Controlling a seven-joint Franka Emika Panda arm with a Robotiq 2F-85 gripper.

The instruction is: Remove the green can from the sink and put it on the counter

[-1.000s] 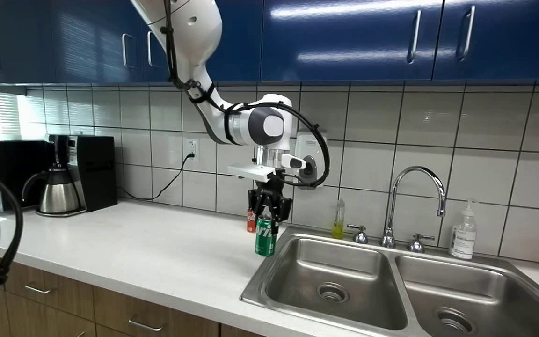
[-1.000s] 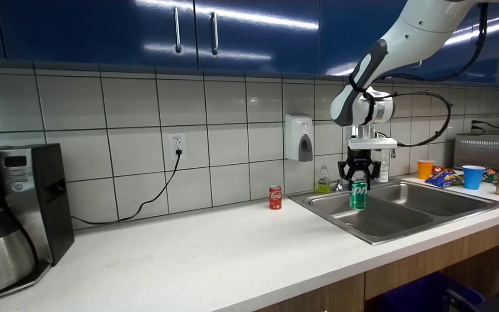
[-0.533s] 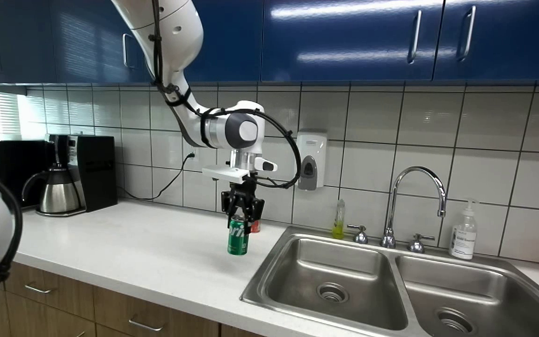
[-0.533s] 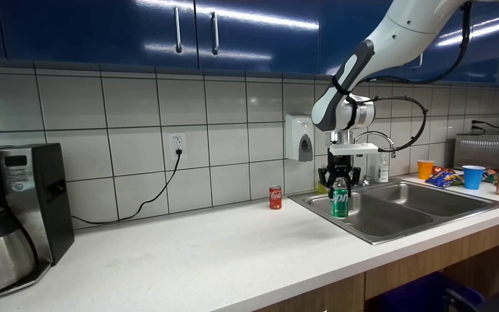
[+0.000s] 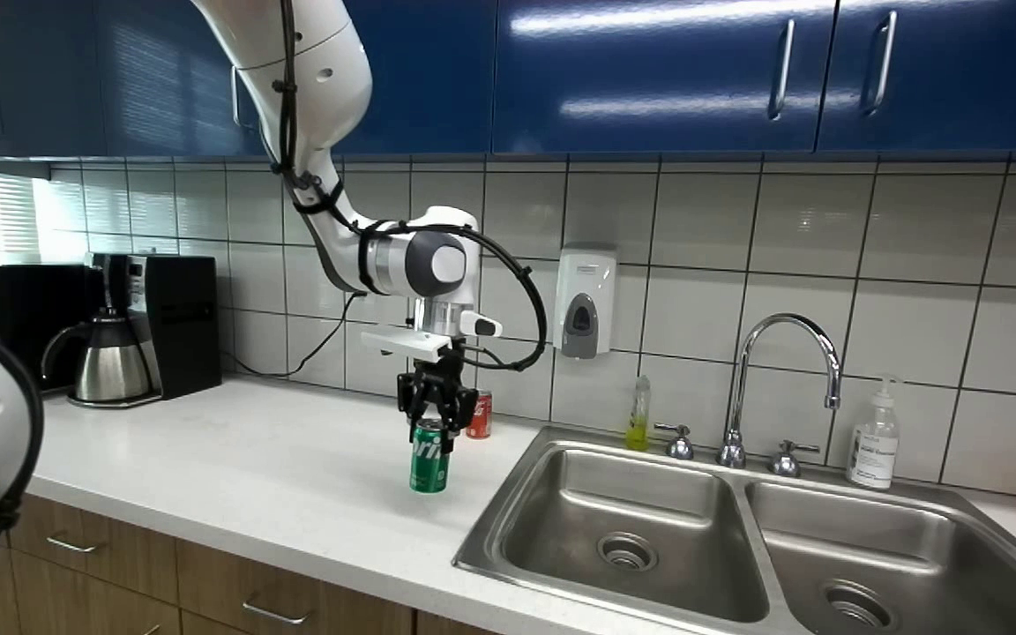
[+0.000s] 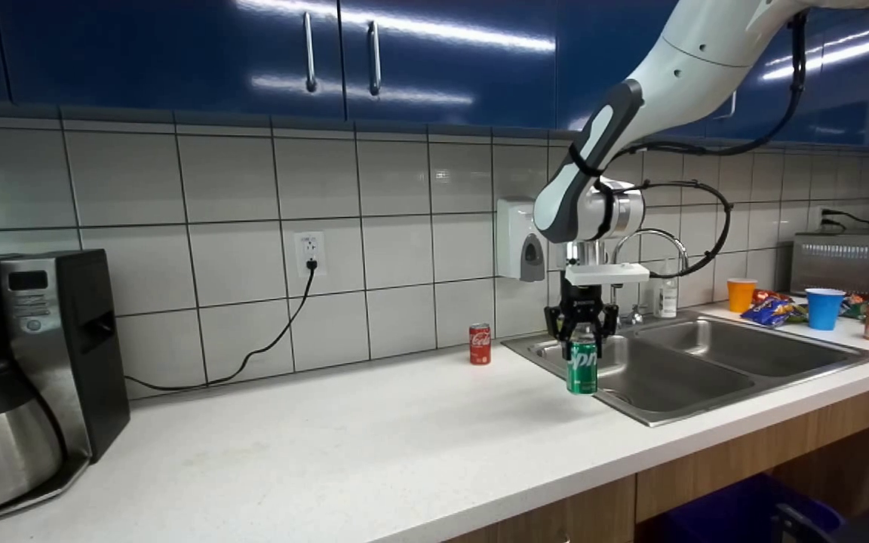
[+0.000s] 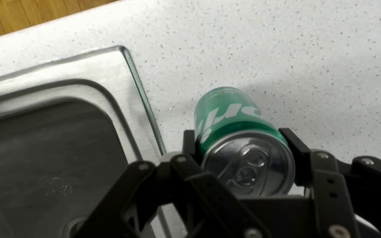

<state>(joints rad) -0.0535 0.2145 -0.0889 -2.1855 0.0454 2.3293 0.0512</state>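
Observation:
The green can point(image 5: 429, 474) is upright in my gripper point(image 5: 430, 434), over the counter point(image 5: 252, 459) just beside the sink point(image 5: 492, 549). In an exterior view the can point(image 6: 582, 378) hangs below the gripper point(image 6: 582, 348) near the sink's corner. In the wrist view, the fingers point(image 7: 239, 145) are on both sides of the can point(image 7: 228, 114), close around its silvery top. The sink rim point(image 7: 137, 109) lies left of it and speckled counter point(image 7: 293, 59) is below. Whether the can's base touches the counter I cannot tell.
A red can point(image 6: 480, 344) stands on the counter by the tiled wall, behind the gripper. A chrome faucet point(image 5: 737, 379) and a yellow-green soap bottle point(image 5: 638, 419) stand at the sink's back. A coffee maker point(image 6: 42, 362) stands at the counter's far end. A soap dispenser point(image 5: 586, 300) hangs on the wall.
My gripper has carried the green can away from the sink, over the counter, and lowered it somewhat. The fingers have stayed closed on it. The red can has not moved.

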